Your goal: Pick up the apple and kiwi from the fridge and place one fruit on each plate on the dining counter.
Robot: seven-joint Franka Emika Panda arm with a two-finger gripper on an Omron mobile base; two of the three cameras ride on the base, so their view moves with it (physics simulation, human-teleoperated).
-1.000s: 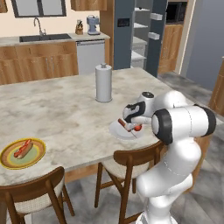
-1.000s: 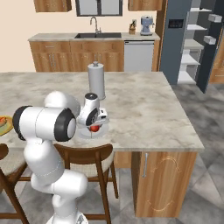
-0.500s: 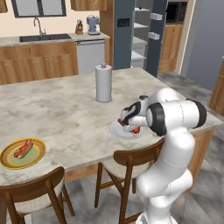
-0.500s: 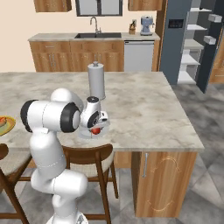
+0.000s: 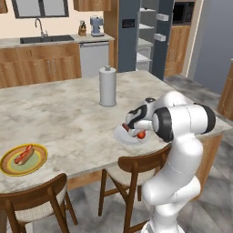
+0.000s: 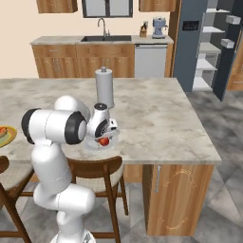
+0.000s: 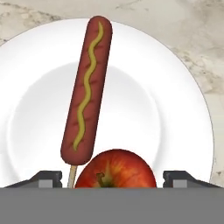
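Observation:
My gripper (image 5: 138, 131) hangs low over the plain white plate (image 5: 123, 137) near the front edge of the dining counter (image 5: 68, 113), open around the red apple (image 5: 141, 134). In the hand view the apple (image 7: 116, 171) sits between the two finger tips (image 7: 47, 177), resting on the near part of the plate (image 7: 170, 109). A sausage on a stick (image 7: 85, 92) with a mustard line lies on that plate. The yellow-rimmed plate (image 5: 9, 170) holds another sausage far left. The fridge (image 5: 129, 32) stands open at the back. The kiwi is out of view.
A paper towel roll (image 5: 108, 86) stands upright on the counter behind the white plate. Two wooden chairs (image 5: 132, 173) (image 5: 32, 205) are tucked under the front edge. The counter's right end drops off beside my arm, toward the grey floor (image 6: 213, 118).
The gripper has sunk a little closer to the white plate and let go of the apple, and the arm's elbow has swung across. The plates and roll have stayed put.

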